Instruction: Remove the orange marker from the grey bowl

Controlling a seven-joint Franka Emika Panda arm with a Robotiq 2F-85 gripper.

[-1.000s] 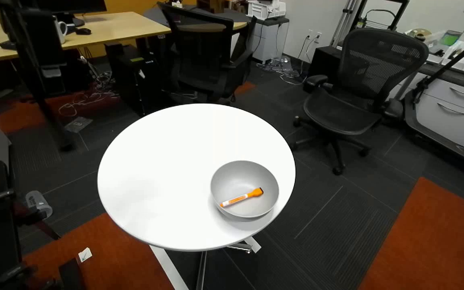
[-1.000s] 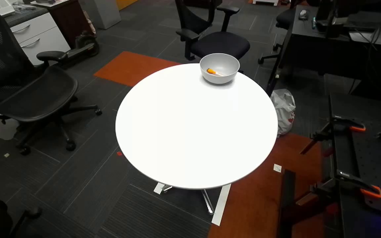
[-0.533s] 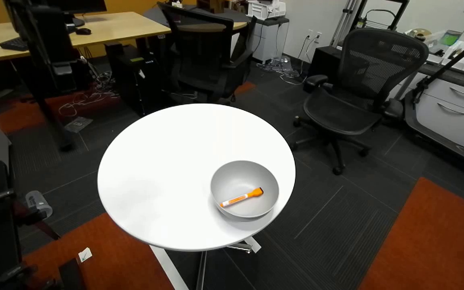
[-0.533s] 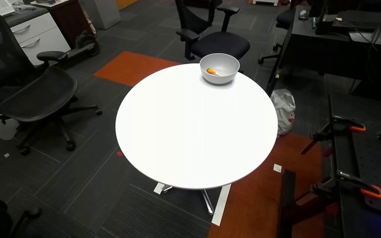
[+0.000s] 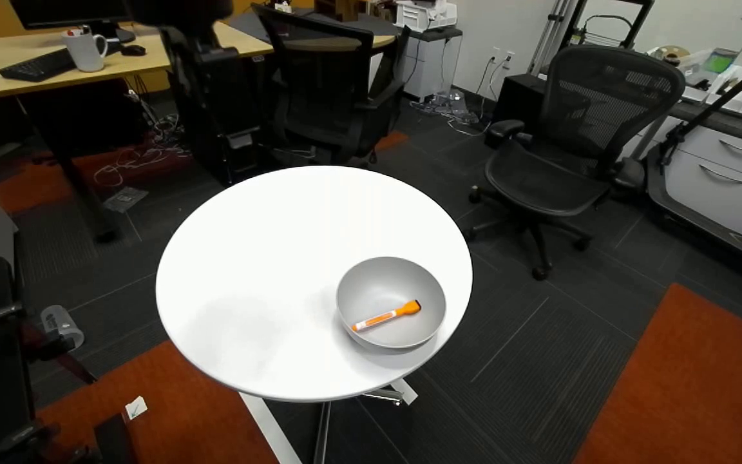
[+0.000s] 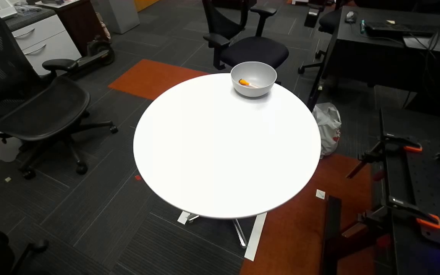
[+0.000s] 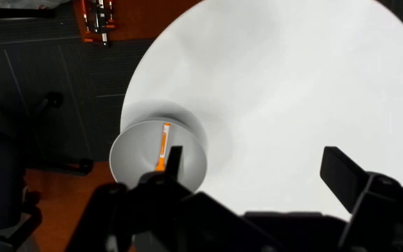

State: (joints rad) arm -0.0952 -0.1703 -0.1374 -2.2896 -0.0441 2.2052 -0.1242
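Observation:
The grey bowl (image 5: 374,283) stands on the round white table (image 5: 261,251), near its edge; it also shows in the other views (image 6: 256,92) (image 7: 128,150). The orange marker (image 5: 384,317) lies inside it, leaning on the wall, and also shows in the other views (image 6: 244,82) (image 7: 164,140). In the wrist view my gripper (image 7: 252,154) is wide open and empty, above the table. Its left finger (image 7: 174,161) overlaps the bowl and shows just beside the marker's wide end. In an exterior view the dark gripper (image 5: 240,140) hangs behind the table's far left edge, apart from the bowl.
Black office chairs (image 5: 590,129) (image 6: 254,49) stand around the table. A desk with a white mug (image 5: 85,50) is behind the arm. A black bench with orange clamps (image 6: 429,221) stands beside the table.
My gripper has moved from the left toward the table in one exterior view, and leftward along the top in the other. The bowl and marker have not moved.

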